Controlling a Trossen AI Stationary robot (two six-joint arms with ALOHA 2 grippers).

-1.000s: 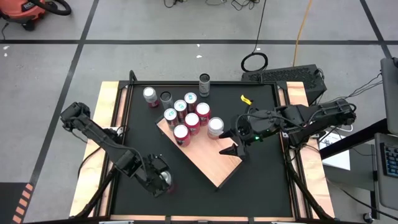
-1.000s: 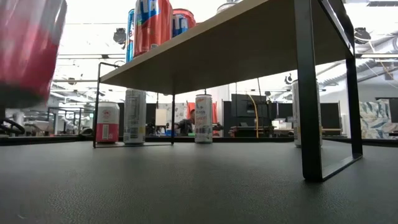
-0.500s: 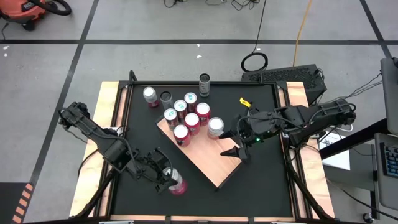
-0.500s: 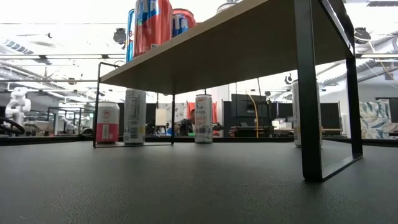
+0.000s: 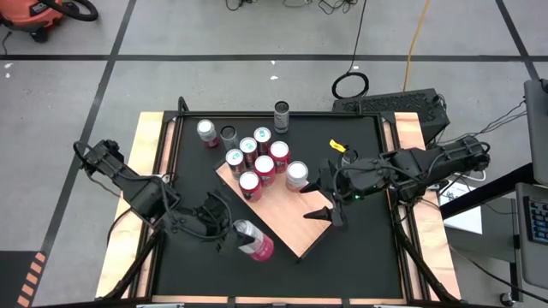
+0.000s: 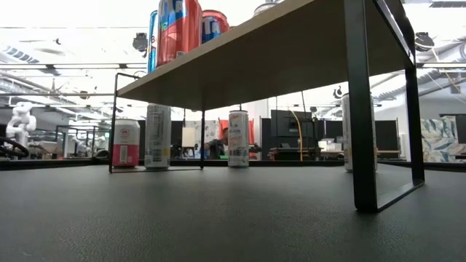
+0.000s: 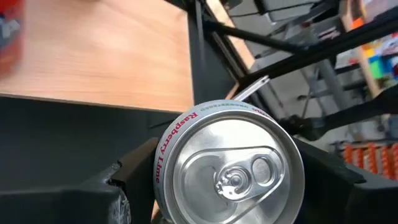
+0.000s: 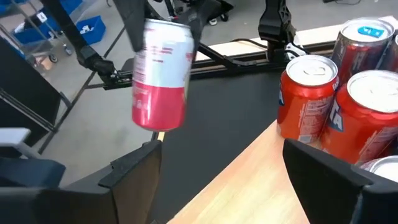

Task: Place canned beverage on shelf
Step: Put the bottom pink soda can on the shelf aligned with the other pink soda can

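From where I stand, the left gripper [image 5: 229, 237] has its jaws clamped around a pink raspberry-lime can [image 5: 253, 240], carried in the air just off the near-left edge of the shelf [image 5: 300, 224]. I judge this the carry-over step: next the can needs lifting over the bare end of the wood and setting upright. Counting: seven cans stand clustered on the shelf's far end [image 5: 265, 164], and three more stand on the black table [image 5: 360, 248] behind it. Farther right, the right gripper [image 5: 327, 198] hovers over the shelf's empty end, jaws wide, holding nothing.
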